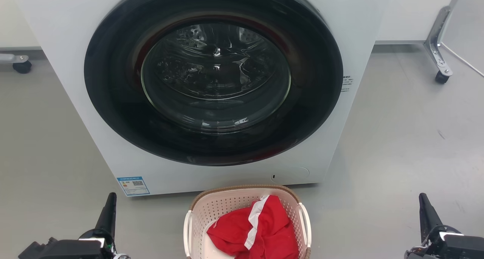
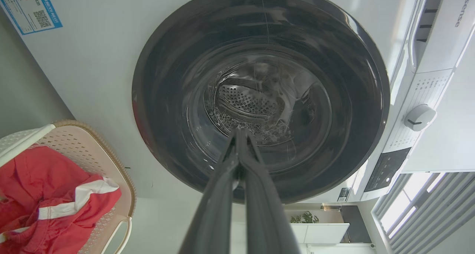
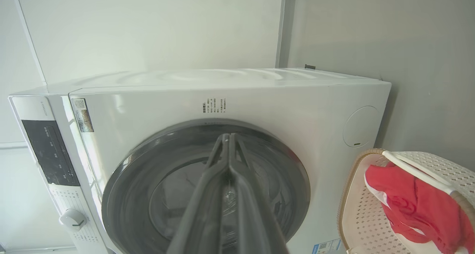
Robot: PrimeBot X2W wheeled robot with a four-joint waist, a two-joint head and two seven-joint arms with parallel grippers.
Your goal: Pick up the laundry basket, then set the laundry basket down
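Your left gripper (image 1: 109,205) sits at the lower left of the head view and your right gripper (image 1: 425,206) at the lower right. Each points up the frame, and each is well apart from the basket. In both wrist views the long dark fingers (image 2: 219,194) press together to the tips, so both jaws are clenched on nothing. Between the grippers, at the bottom centre, the laundry basket (image 1: 223,204) stands on the grey floor (image 1: 397,138), with its near end cut off by the lower edge of the frame. A red garment with a white stripe (image 1: 264,228) lies crumpled inside it. The left white handle (image 1: 187,232) and the right white handle (image 1: 305,225) face outward toward your grippers, with a band of bare floor on either side. The basket's brown far rim lies just beside the foot of the white washing machine (image 1: 68,62); you cannot tell whether they touch. The machine's round dark door (image 1: 213,73) is shut and takes up the upper centre. A blue label (image 1: 133,186) sits at its lower left corner. Open floor runs up both sides of the machine. It reaches a caster (image 1: 22,67) at the upper left, and a metal leg on a caster (image 1: 440,75) with a white cable (image 1: 463,61) at the upper right.
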